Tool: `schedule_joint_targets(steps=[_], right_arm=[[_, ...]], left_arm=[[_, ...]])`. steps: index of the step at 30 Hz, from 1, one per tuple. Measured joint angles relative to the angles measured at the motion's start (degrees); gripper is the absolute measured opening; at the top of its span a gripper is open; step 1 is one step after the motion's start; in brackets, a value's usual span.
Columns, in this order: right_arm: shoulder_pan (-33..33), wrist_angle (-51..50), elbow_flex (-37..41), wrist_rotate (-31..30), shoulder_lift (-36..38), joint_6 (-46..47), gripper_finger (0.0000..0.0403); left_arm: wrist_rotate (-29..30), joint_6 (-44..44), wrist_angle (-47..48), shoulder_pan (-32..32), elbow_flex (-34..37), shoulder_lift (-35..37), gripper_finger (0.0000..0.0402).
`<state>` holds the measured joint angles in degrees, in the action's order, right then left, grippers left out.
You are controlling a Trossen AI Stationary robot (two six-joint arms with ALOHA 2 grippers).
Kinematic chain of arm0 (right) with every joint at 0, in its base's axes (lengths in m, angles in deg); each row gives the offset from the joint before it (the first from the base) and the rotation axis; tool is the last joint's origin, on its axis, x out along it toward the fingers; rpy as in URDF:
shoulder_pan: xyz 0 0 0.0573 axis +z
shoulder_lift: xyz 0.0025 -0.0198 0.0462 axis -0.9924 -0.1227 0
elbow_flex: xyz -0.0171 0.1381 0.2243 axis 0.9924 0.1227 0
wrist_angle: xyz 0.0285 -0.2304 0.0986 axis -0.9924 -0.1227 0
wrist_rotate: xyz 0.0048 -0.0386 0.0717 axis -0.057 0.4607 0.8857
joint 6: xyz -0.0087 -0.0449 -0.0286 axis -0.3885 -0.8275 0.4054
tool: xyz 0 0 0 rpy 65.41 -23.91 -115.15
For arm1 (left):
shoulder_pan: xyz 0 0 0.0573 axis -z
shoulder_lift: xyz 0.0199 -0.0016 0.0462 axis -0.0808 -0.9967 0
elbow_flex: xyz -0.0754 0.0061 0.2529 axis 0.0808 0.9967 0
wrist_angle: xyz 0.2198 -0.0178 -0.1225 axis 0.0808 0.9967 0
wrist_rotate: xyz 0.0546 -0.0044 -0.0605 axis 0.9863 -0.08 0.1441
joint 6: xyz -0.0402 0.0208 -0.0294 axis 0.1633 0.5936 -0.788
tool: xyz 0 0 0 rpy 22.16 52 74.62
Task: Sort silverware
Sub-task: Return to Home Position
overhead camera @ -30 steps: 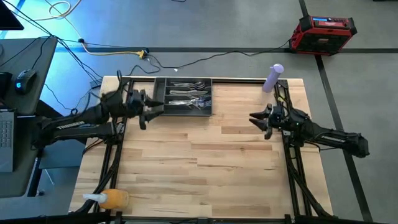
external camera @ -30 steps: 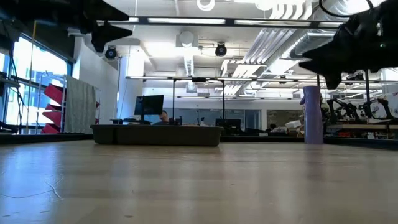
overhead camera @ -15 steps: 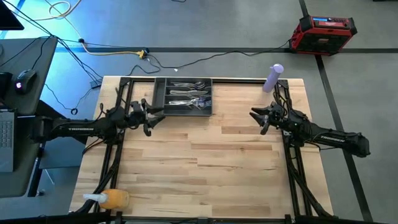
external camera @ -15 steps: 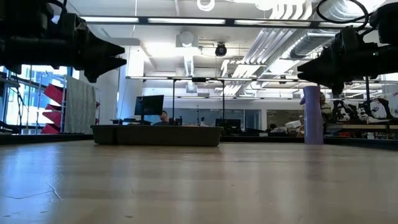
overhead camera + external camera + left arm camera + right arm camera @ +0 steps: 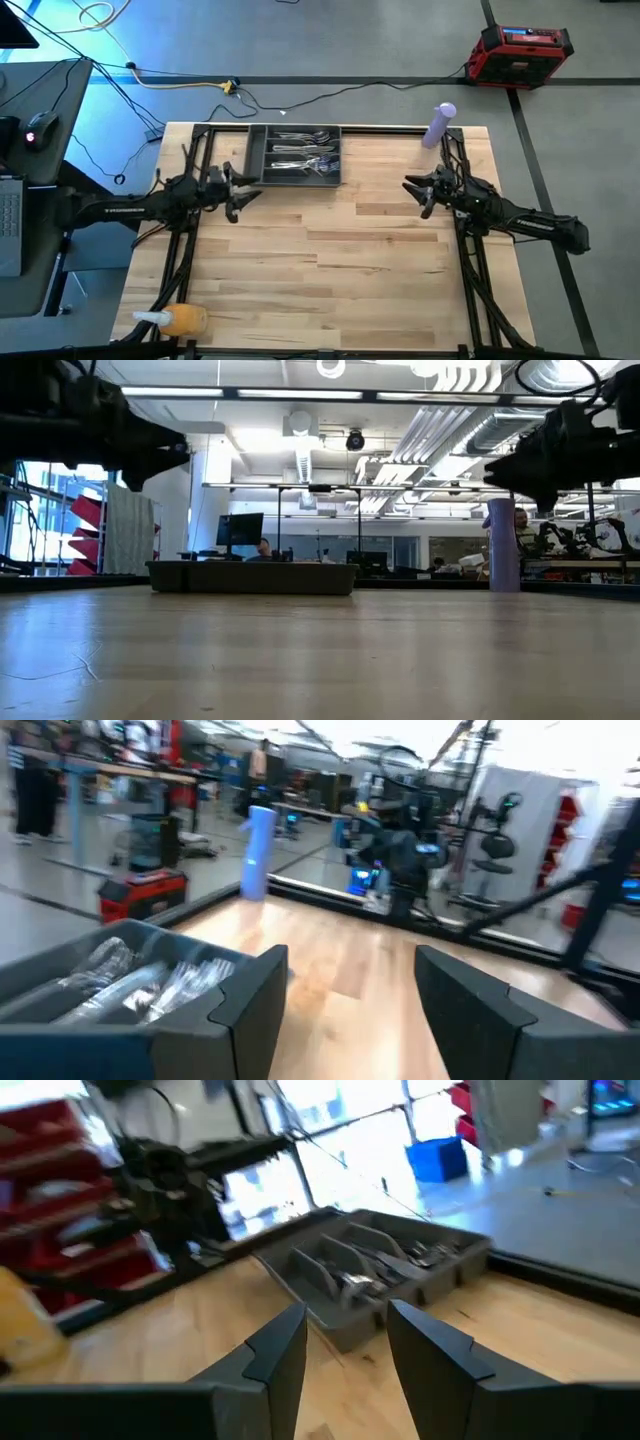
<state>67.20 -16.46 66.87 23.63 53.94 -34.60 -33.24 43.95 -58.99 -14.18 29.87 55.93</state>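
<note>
The shiny silverware (image 5: 305, 158) lies in the compartments of the dark grey tray (image 5: 258, 160), which stands at the table's far edge, left of the middle. The silverware also shows in the left wrist view (image 5: 140, 982) and the right wrist view (image 5: 385, 1265). My left gripper (image 5: 240, 198) hovers open above the table, just near-left of the tray, holding nothing. My right gripper (image 5: 415, 190) hovers open over the right half of the table, its fingers pointing toward the tray, also with nothing in it.
A lavender bottle (image 5: 438, 126) stands at the far right corner of the table. An orange spray bottle (image 5: 178, 320) lies at the near left corner. Bare wooden tabletop (image 5: 330, 260) spreads between the arms and toward the near edge.
My left gripper has moved down and toward the table's near edge, away from the tray's left end. My right gripper has shifted only slightly. The silverware and the tray have kept still.
</note>
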Motion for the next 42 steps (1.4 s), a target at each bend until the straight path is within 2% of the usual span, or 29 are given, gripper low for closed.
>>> schedule_joint_targets(steps=[2,8,11,21,22,23,27,29,32,35,39,42], right_arm=[[-0.02,-0.35,0.02,1.54,3.95,0.0,0.0128],[0.15,3.09,0.04,3.03,4.18,-0.01,0.0129],[0.01,2.89,0.04,2.74,4.15,0.0,0.0129],[-0.76,0.01,0.04,2.41,3.51,-0.05,0.0129],[-0.73,-0.33,0.04,0.77,3.4,-0.28,0.0129],[-0.96,0.15,0.02,-2.63,2.26,-2.05,0.0129],[-1.3,1.81,0.0,-16.66,-4.69,-36.14,0.0129],[-1.44,2.17,0.0,-22.09,-6.85,-48.94,0.0129],[-1.49,2.03,0.0,-24.32,-9.05,-61.65,0.0129],[-1.51,1.99,0.0,-24.28,-10.3,-67.65,0.0129],[-1.5,1.94,-0.02,-23.81,-10.41,-67.45,0.0129],[-1.49,1.89,-0.02,-23.37,-10.37,-65.36,0.0129]], left_arm=[[-0.57,0.01,4.56,0.94,-0.01,5.99,0.0197],[-0.7,0.0,8.81,1.33,-0.01,17.05,0.0197],[-0.43,0.01,5.29,2.09,-0.11,17.29,0.0197],[-0.62,0.01,5.64,4.68,-0.03,17.27,0.0197],[-0.67,0.01,5.77,4.71,-0.03,17.27,0.0197],[-0.68,0.01,5.99,4.65,-0.03,17.27,0.0197],[-0.66,0.01,7.2,3.9,-0.03,17.27,0.0197],[-0.36,0.01,7.85,3.9,-0.03,17.24,0.0197],[-0.4,0.01,8.67,3.93,-0.03,17.27,0.0197],[-0.37,0.01,8.91,4.76,-0.01,17.22,0.0197],[-0.34,0.94,9.13,7.17,-0.01,17.25,0.0197],[1.23,11.83,10.17,10.52,-0.03,17.25,0.0197]])
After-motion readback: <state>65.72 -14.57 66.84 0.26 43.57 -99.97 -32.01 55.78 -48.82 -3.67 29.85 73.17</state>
